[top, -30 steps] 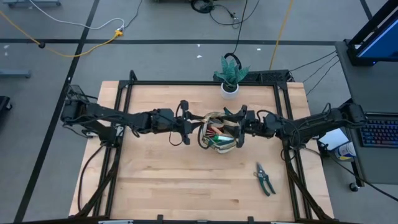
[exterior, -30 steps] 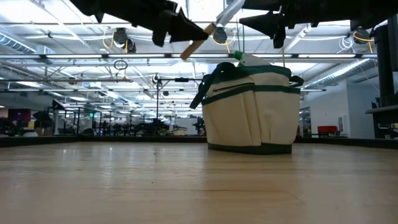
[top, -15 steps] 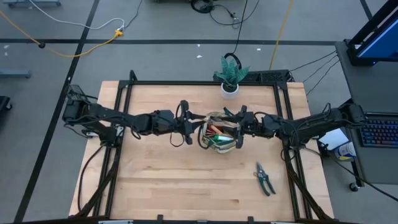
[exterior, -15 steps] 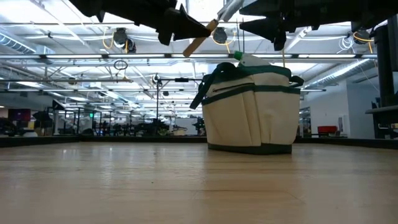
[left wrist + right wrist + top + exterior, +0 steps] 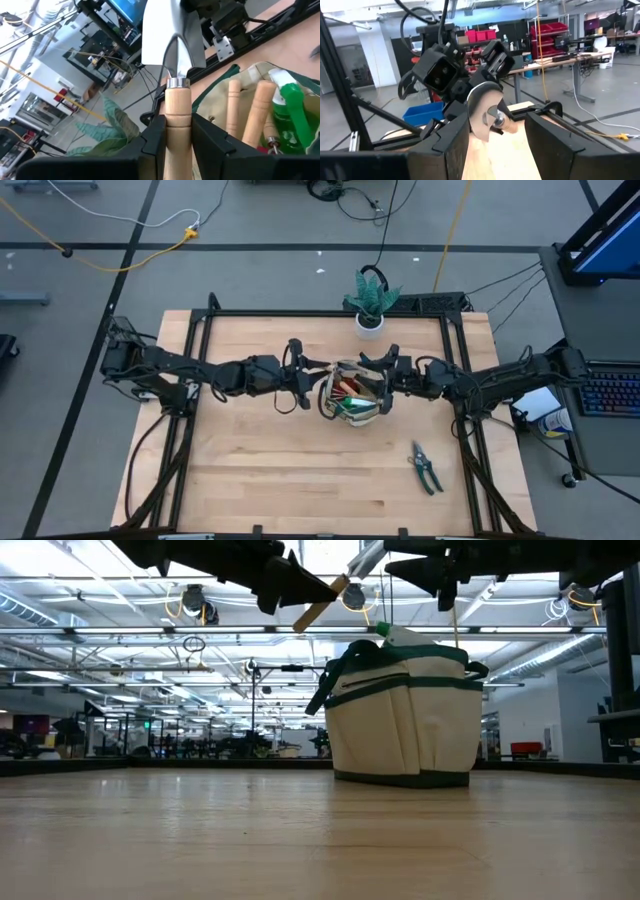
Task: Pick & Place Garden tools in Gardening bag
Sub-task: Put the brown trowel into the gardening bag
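While clamped in left tool (image 5: 177, 145), trowel (image 5: 176, 70).

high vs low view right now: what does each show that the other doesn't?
Only high: pruning shears lying on the table to the bag's right, the potted plant at the far edge, and handles and a green piece inside the bag.
Only low: the trowel hanging tilted in the air, above and beside the bag.
Both: the bag with the left gripper and right gripper on either side.
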